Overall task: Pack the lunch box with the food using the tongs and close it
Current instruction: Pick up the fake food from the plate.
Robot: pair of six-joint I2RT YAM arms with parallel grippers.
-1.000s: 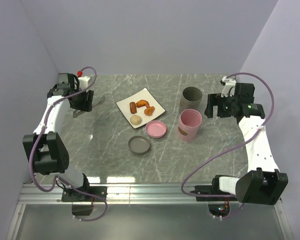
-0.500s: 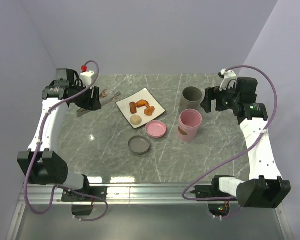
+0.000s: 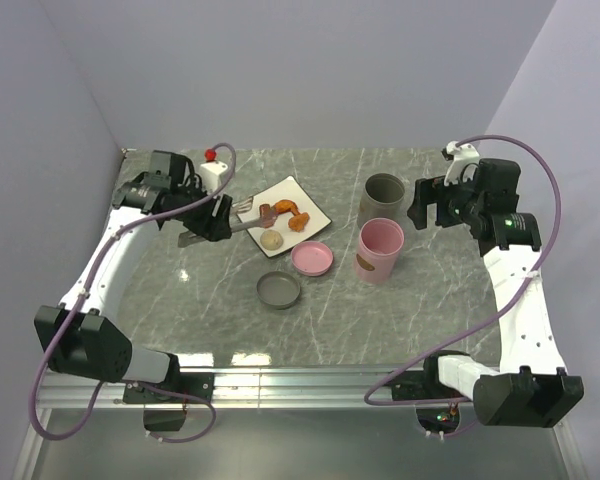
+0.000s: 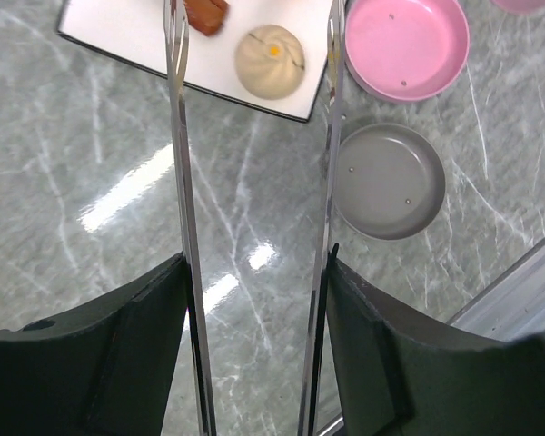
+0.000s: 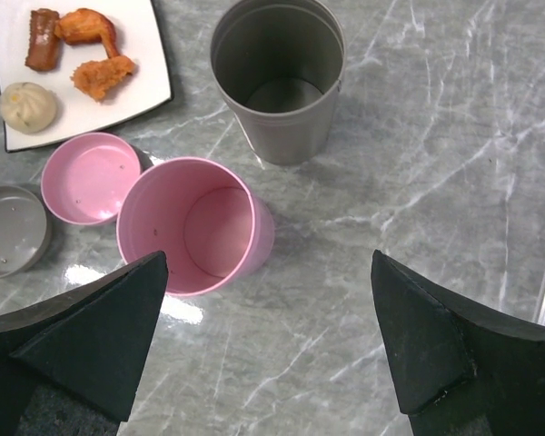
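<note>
The food lies on a white square plate [image 3: 305,203]: a brown sausage [image 3: 267,213], a curved orange piece [image 3: 287,208], a nugget [image 3: 298,223] and a pale ball [image 3: 271,239]. My left gripper [image 3: 220,218] is part open, holding the tongs [image 4: 183,182]. Their two thin arms run forward, with the tips over the plate's [image 4: 118,32] edge on either side of the ball [image 4: 269,61]. The lunch box stands open as a pink tub [image 5: 195,227] and a grey tub [image 5: 277,77], both empty. My right gripper [image 5: 268,336] hangs open above the table, right of the tubs.
A pink lid [image 3: 311,258] and a grey lid [image 3: 279,290] lie upturned on the marble table, near the plate's front corner. Purple-grey walls close in the left, back and right. A metal rail runs along the near edge.
My left arm has swung right from the table's far left, carrying the tongs until their tips reach the plate. The right arm has only shifted slightly.
</note>
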